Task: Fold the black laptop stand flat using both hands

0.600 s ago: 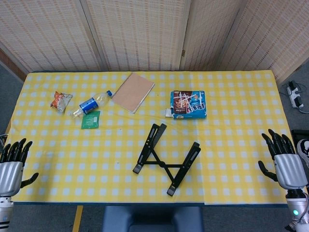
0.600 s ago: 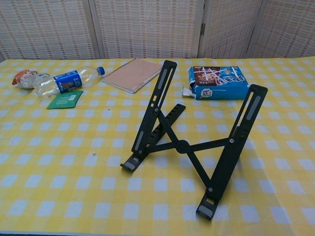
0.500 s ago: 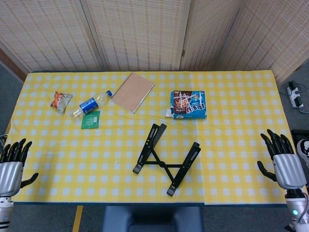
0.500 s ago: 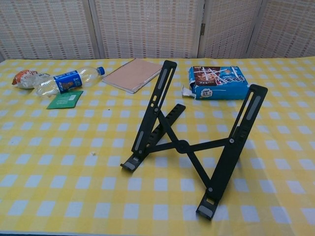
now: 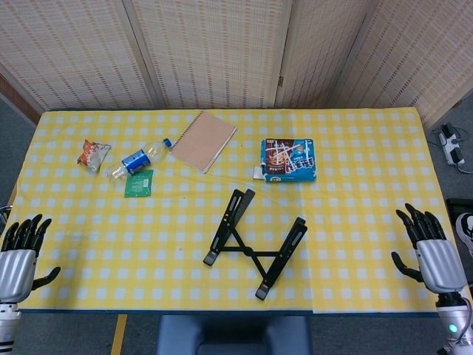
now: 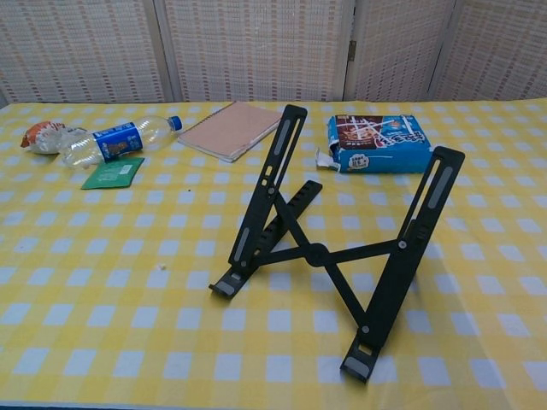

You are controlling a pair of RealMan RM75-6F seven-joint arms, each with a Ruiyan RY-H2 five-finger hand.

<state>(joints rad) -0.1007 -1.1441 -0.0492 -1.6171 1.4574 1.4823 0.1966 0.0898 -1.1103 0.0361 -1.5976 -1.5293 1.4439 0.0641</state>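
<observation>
The black laptop stand (image 5: 255, 242) sits unfolded near the front middle of the bench (image 5: 369, 222), its two long side rails propped up at a slant and tied together by thin crossing links that meet at a central pivot. Both hands are well apart from it, out at the bench's side edges: the left hand (image 5: 18, 255) hangs at the left edge and the right hand (image 5: 432, 251) at the right edge, each with its fingers spread apart and holding nothing. The chest view shows the stand and no hand. The stand looks rigid and light, likely metal or hard plastic with a smooth finish, so it could skid on the checked cloth if pushed from one side only. A sound hold would be one hand on each side rail, near the upper ends, pressing the rails down and toward each other so the links scissor shut; fingers should stay clear of the central pivot and the hinge gaps, which could pinch. Behind it lie a blue snack box (image 5: 289, 160), a notebook (image 5: 204, 140), a bottle (image 5: 140, 158), a green packet (image 5: 138, 183) and a small wrapper (image 5: 93, 154), none in the way.
</observation>
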